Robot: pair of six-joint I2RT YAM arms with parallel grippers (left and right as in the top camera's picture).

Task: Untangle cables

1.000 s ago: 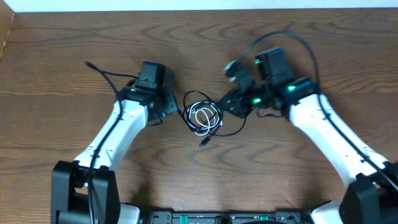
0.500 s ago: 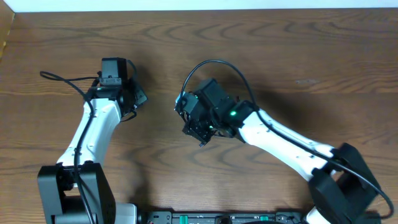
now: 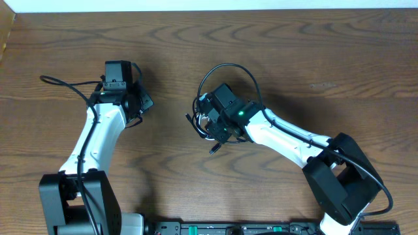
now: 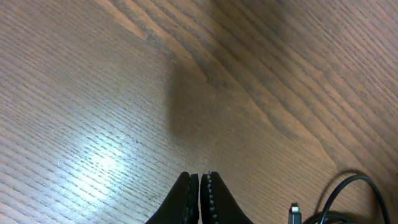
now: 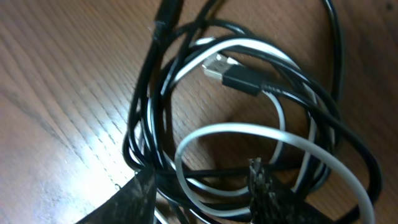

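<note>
Tangle of the two cords sits at the middle of the overhead frame on the wooden table, largely hidden from above. It is a roughly round coil with no clear long axis. One loose tail runs down out of it and ends in a small plug aimed at the lower left.

Through the right wrist camera I see the black cord wound in several loops, with the white cord threaded through them. A USB plug lies across the upper part of the coil, its long axis running lower right to upper left and its metal tip toward the upper left. I cannot tell which cord it ends.

My right gripper has its fingers apart, with strands of both cords passing between them. My left gripper has its fingers pressed together on nothing, over bare wood in the upper left of the overhead frame.

A second ago the left gripper was just beside the coil and the right one was off at the upper right. Now the left has pulled away and the right is over the coil, which lies where it was, along with its tail plug.
</note>
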